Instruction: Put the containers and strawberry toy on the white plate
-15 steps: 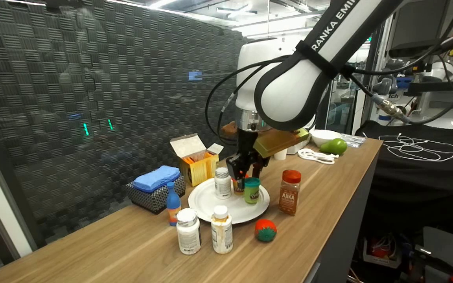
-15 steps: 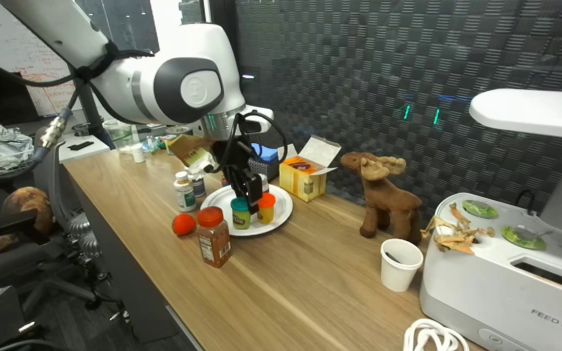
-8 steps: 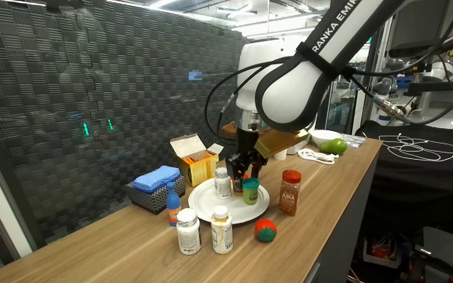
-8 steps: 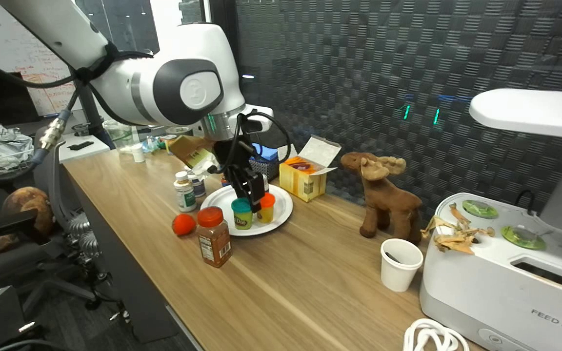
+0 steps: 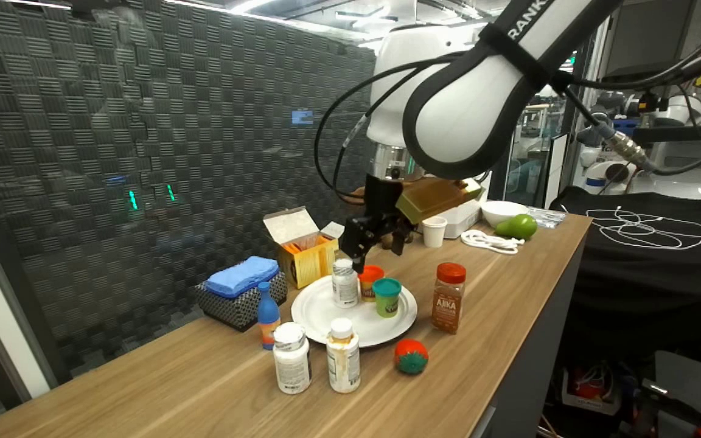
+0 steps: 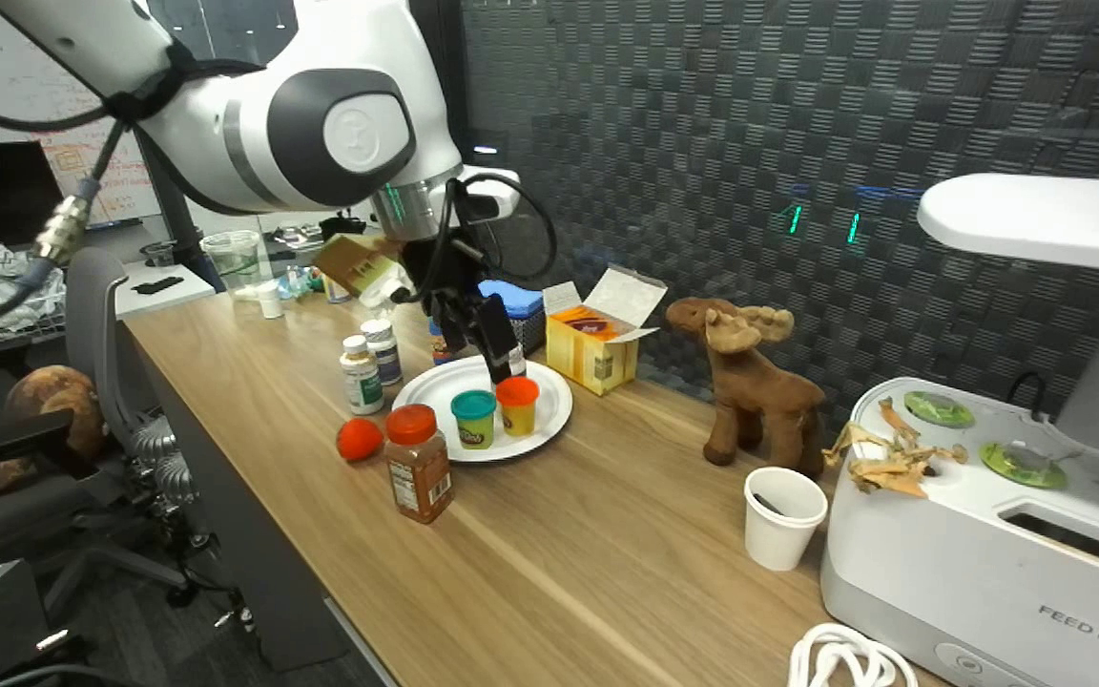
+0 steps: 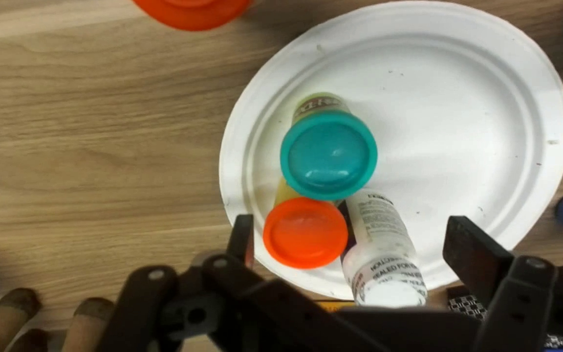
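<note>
White and round, the plate (image 7: pixel 467 98) lies below the fingers (image 7: pixel 474 254), which hang wide apart over the rim nearest them. Under the gap between the fingers, seen from the wrist, an orange-lidded tub (image 7: pixel 306 232) and a white bottle (image 7: pixel 381 227) stand upright on the plate, the tub toward one side of that gap; a teal-lidded tub (image 7: pixel 328 154) stands there too, a little farther out from the fingers. Across the plate from the fingers, well apart from them, the strawberry toy (image 5: pixel 411 356) rests on the wooden surface (image 5: pixel 174 383), as do a white jar (image 5: pixel 292 362) and a slim bottle (image 5: pixel 343 360). Also apart from the fingers, a red-lidded spice jar (image 5: pixel 448 301) and a blue bottle (image 5: pixel 268 313) stand near the plate.
</note>
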